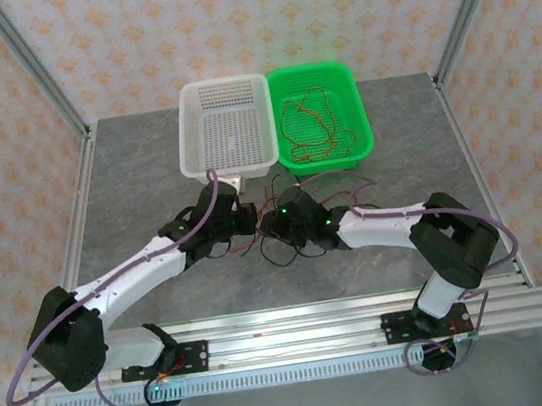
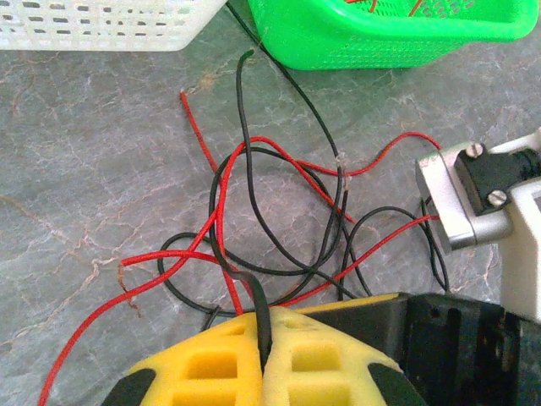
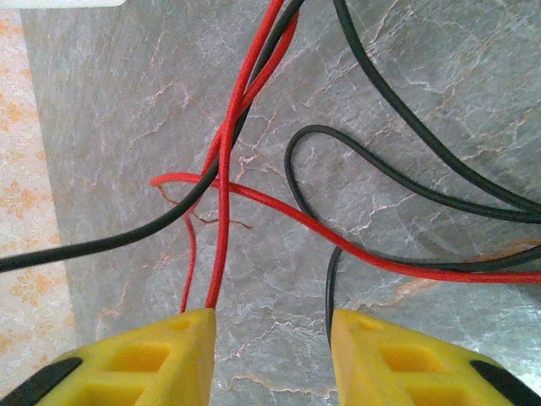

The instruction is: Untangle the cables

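**Left gripper clamped on a black strand, right gripper part open over the tangle**

Top view: on the grey stone-patterned table (image 1: 130,203), the two arms meet at the middle of the frame. The left gripper (image 1: 242,217) and right gripper (image 1: 276,224) are close together over a loose knot of thin red and black cables (image 1: 276,256). More of these wires lie in the green perforated plastic basket (image 1: 366,129) at upper centre. It sits just beside a white perforated plastic basket (image 1: 186,149) on its left.

Left wrist view: the cables (image 2: 244,110) spread in crossing loops over the middle of the frame, below the green basket (image 2: 380,42) and the white basket (image 2: 101,30) along the top edge. At the bottom, the left gripper (image 2: 264,328) has its yellow pads pressed together on one black strand, which rises from the seam between them.

Right wrist view: the right gripper (image 3: 270,338) shows two yellow fingers (image 3: 161,355) with a clear gap between them, clamping nothing. Two red strands of the cables (image 3: 221,220) run down to the tip of the lower-left finger. A black one passes just inside the lower-right finger.
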Controlling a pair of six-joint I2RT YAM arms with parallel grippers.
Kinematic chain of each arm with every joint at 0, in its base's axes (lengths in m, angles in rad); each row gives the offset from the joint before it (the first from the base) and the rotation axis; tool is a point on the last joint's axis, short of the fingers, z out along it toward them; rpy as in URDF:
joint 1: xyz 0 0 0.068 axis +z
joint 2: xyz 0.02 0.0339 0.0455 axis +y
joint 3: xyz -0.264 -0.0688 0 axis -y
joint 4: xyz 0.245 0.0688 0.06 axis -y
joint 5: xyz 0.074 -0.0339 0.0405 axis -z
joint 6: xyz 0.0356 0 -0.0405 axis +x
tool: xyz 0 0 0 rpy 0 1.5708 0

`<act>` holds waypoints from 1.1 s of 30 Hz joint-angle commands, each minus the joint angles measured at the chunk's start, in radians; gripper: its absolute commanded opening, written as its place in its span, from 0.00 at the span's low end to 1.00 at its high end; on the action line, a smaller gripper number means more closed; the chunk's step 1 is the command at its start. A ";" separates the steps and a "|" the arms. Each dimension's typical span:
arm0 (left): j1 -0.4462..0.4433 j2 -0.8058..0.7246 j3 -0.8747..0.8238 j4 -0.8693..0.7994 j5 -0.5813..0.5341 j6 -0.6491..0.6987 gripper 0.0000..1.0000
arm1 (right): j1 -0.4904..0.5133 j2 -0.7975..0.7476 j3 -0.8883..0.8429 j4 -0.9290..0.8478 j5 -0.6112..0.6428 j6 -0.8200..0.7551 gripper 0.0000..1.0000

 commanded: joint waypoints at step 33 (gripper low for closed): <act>0.004 -0.094 0.155 -0.126 -0.028 0.045 0.00 | 0.016 0.026 0.016 -0.010 0.095 -0.030 0.00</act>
